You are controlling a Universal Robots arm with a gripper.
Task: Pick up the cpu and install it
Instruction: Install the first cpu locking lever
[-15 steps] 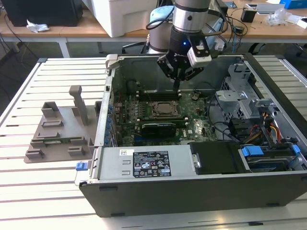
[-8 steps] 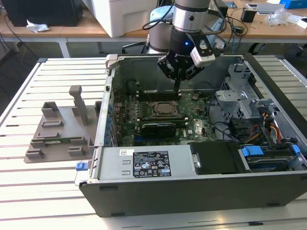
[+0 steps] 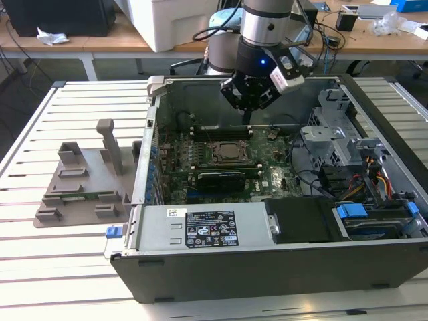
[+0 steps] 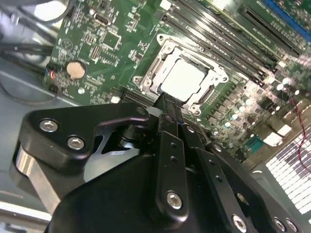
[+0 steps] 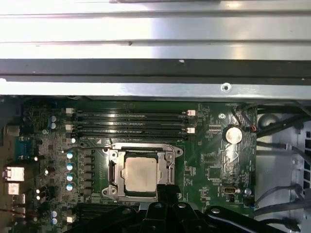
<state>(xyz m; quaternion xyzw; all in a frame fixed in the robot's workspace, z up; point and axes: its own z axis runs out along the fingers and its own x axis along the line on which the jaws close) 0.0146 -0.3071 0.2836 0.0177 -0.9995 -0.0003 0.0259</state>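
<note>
The cpu (image 3: 231, 152) (image 4: 184, 77) (image 5: 141, 174), a flat square chip with a pale silver top, lies inside the metal socket frame (image 5: 112, 167) on the green motherboard (image 3: 274, 177). My gripper (image 3: 249, 117) hangs above the board inside the open computer case, a short way over the socket's far edge. In both wrist views its black fingertips (image 4: 167, 104) (image 5: 165, 188) sit pressed together and reach just beside the chip's edge. The gripper (image 4: 167, 102) (image 5: 165, 187) is shut, with nothing between its fingers.
The case walls (image 3: 155, 120) surround the board. A metal drive cage (image 3: 334, 134) with cables stands at the exterior view's right, a power supply (image 3: 207, 227) at the front. Memory slots (image 5: 131, 124) run beside the socket. A grey fixture (image 3: 83, 184) lies outside the case.
</note>
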